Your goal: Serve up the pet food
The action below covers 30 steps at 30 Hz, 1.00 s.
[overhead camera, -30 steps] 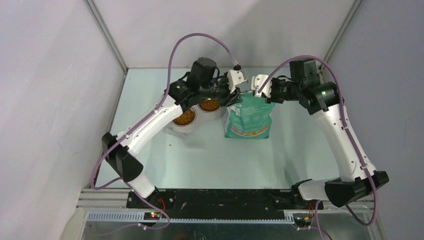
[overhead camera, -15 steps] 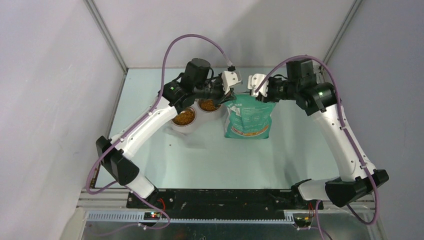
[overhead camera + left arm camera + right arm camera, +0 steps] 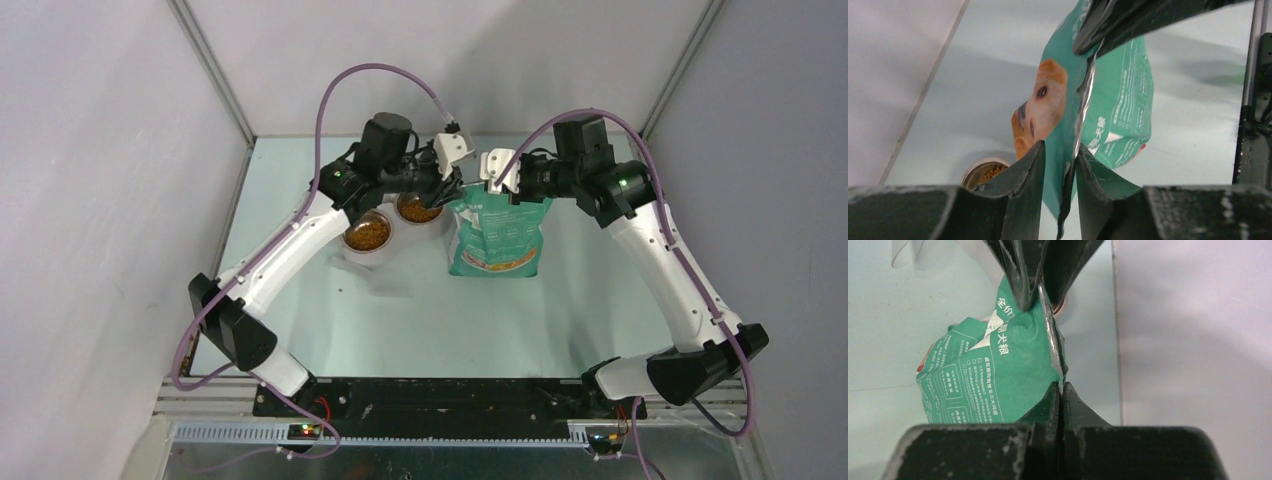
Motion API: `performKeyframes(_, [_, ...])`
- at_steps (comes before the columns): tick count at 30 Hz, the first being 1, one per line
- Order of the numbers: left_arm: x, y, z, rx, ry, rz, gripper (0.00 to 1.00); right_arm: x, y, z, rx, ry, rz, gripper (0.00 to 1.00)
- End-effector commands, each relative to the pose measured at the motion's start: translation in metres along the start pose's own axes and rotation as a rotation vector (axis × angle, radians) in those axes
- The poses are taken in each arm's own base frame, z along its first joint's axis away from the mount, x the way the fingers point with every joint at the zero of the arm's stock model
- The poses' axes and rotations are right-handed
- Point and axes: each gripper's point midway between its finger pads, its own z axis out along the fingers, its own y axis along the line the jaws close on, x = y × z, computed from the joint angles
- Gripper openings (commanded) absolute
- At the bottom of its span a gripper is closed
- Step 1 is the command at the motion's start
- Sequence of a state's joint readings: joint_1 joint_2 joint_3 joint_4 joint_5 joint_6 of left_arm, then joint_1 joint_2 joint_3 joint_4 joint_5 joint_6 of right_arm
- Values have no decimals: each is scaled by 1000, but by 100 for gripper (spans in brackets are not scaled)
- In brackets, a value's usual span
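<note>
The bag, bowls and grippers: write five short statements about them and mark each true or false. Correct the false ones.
1. Both steel bowls hold pet food. True.
2. In the top view the bag stands left of the bowls. False: it stands to their right.
3. The right gripper is pinched shut on the bag's top seam. True.
4. The left gripper is clamped tight on the bag. False: its jaws stand apart, with the bag's top edge running between them.
5. A dog's face is printed on the bag. True.
</note>
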State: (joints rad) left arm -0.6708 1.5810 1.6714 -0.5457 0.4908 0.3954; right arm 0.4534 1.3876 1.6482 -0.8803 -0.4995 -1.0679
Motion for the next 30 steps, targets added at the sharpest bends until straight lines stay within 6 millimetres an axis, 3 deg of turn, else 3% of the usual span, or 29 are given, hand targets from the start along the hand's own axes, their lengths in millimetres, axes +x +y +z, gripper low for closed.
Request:
performKeyframes(1, [-8,8,-30,-40,-30,68,32,-6,-21,-8,59,-11,-34,0])
performKeyframes(5, [4,7,-34,-34,-1,89,19,-6,-24,-10,66,-15,-28,0])
performKeyframes(6, [7,7,-33,-29,3,90,10,-6,-24,-10,66,-15,-29,0])
performKeyframes(8, [4,6,-33,-20,-6,90,1,-4,-22,-9,59,-13,-29,0])
performKeyframes(10, [-3,7,-31,-21,-32,74,0,-5,-21,-8,59,-19,-33,2])
performKeyframes(13, [-18,10,-29,-24,-78,47,0,-10,-15,0,55,-41,-35,27])
performKeyframes(16, [-26,11,-27,-21,-101,37,0,-12,-11,12,45,-50,-45,32])
performKeyframes(20, [-32,14,-27,-29,-113,38,0,-18,-10,24,34,-65,-63,25])
performKeyframes(22, [-34,16,-28,-37,-117,35,0,-19,-11,26,34,-67,-79,18])
performKeyframes(23, [-36,17,-29,-42,-122,31,0,-19,-11,27,33,-67,-84,8])
performKeyframes(24, [-36,17,-29,-43,-123,30,0,-20,-12,27,34,-68,-89,3])
performKeyframes(25, [-34,18,-29,-47,-120,28,7,-20,-11,27,34,-71,-91,0])
performKeyframes(26, [-34,19,-30,-49,-119,26,13,-21,-12,26,36,-72,-92,0])
performKeyframes(27, [-30,18,-30,-42,-116,25,25,-22,-12,24,38,-78,-93,0])
performKeyframes(30, [-18,16,-28,-28,-104,45,34,-23,-14,21,46,-87,-88,0])
